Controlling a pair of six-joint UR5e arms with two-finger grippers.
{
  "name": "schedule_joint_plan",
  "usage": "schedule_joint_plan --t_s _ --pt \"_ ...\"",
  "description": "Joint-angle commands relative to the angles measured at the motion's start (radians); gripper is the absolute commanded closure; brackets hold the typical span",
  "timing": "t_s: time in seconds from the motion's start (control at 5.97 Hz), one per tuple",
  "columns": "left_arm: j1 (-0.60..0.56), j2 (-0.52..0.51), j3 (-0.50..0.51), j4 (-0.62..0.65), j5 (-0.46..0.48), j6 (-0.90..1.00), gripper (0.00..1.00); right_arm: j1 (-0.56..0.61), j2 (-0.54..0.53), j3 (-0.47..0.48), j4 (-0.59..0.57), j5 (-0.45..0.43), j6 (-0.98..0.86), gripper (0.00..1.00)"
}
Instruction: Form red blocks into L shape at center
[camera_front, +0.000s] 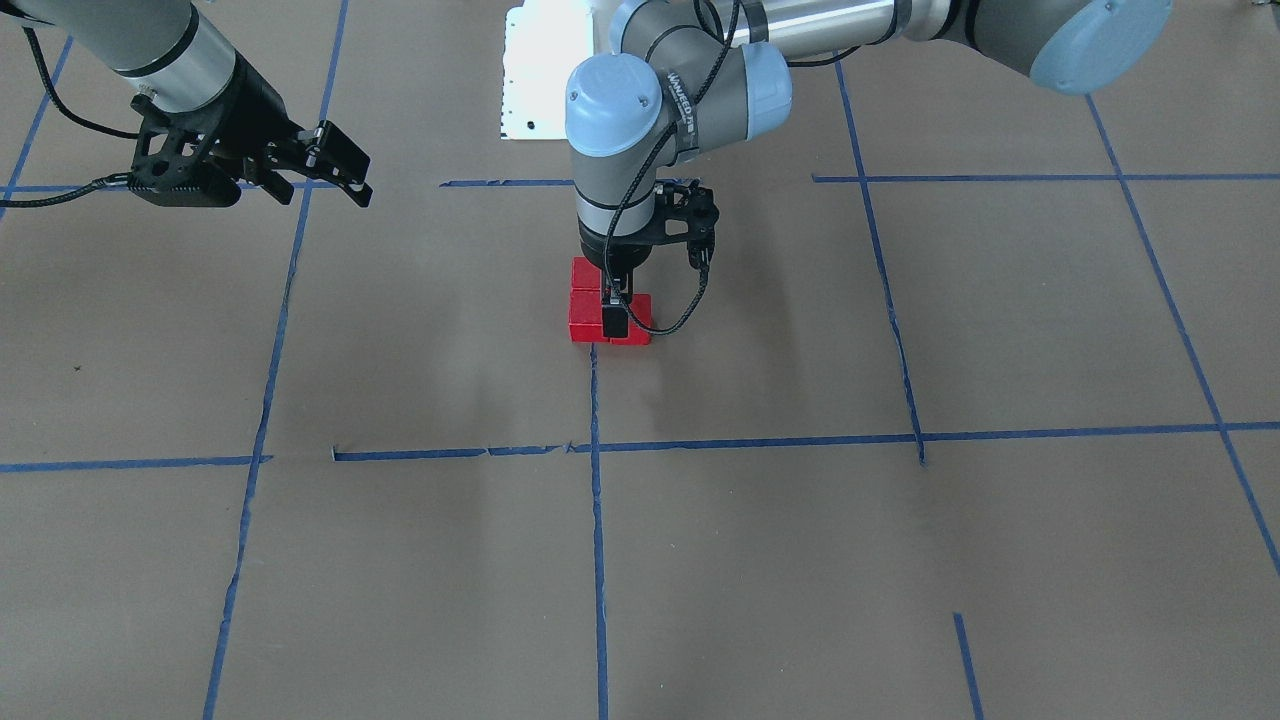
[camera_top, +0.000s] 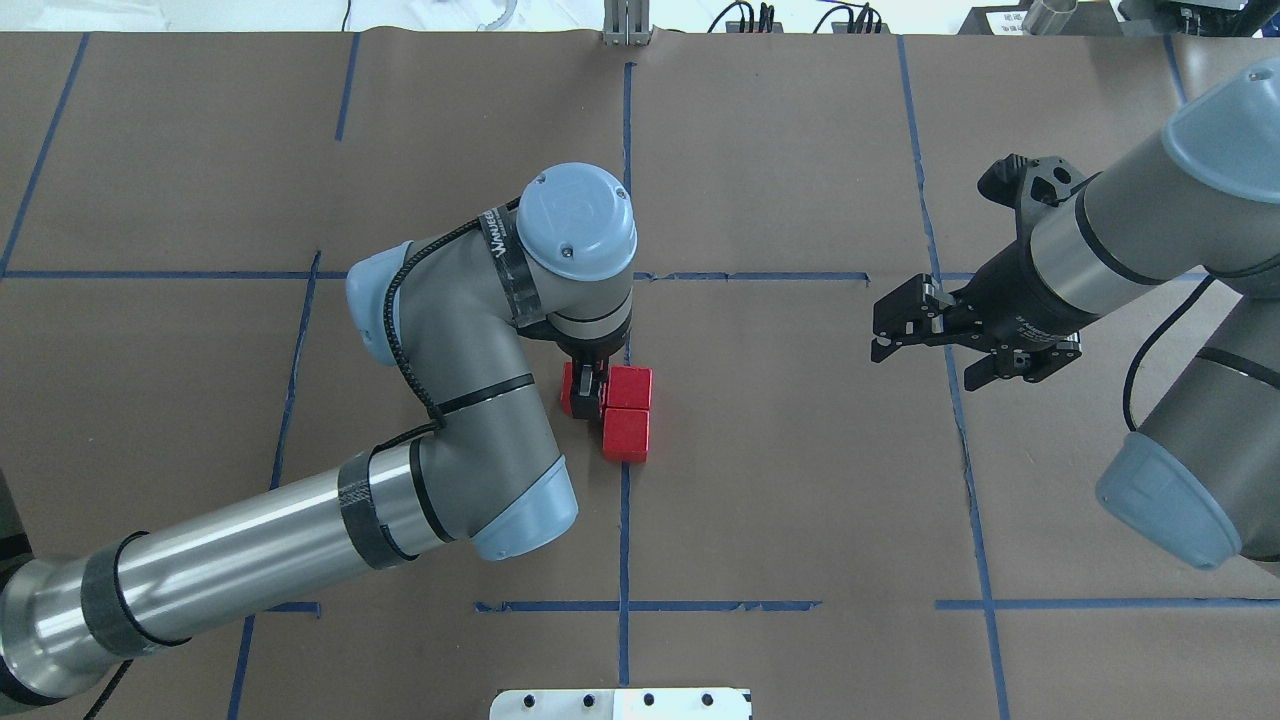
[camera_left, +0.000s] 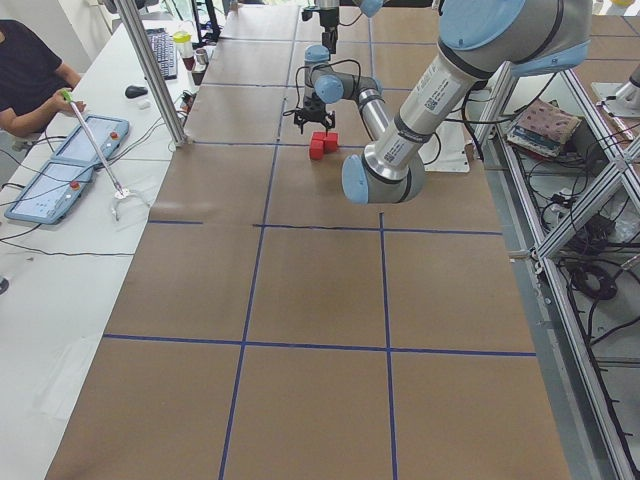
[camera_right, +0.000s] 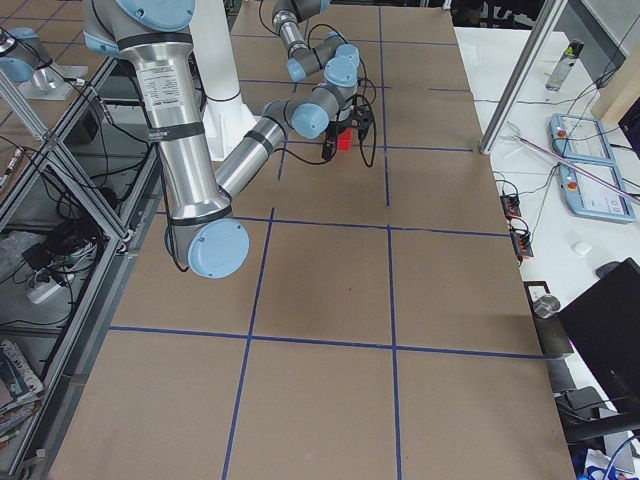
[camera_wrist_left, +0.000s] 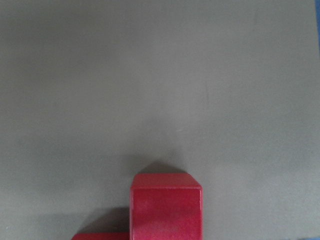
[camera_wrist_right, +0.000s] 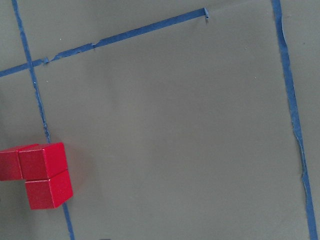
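Note:
Three red blocks lie together in an L on the vertical blue tape line at the center. Two of them show fully in the overhead view; the third is partly hidden by my left gripper. That gripper points straight down, open above this third block. The L also shows in the right wrist view, and one block in the left wrist view. My right gripper hangs open and empty above the paper, well to the right of the blocks.
A white mounting plate lies at the table edge by the robot's base. Blue tape lines divide the brown paper into squares. An operator sits at a side table with control boxes.

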Motion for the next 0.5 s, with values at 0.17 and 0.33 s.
schedule_joint_plan --t_s 0.17,0.33 --pt "-0.071 0.157 -0.245 0.038 -0.021 0.379 0.00 0.072 -0.046 -0.008 -0.005 0.000 -0.083 0.00" --pt "-0.131 0.261 -0.346 0.020 -0.101 0.574 0.00 0.134 -0.073 -0.028 -0.011 0.002 -0.183 0.00"
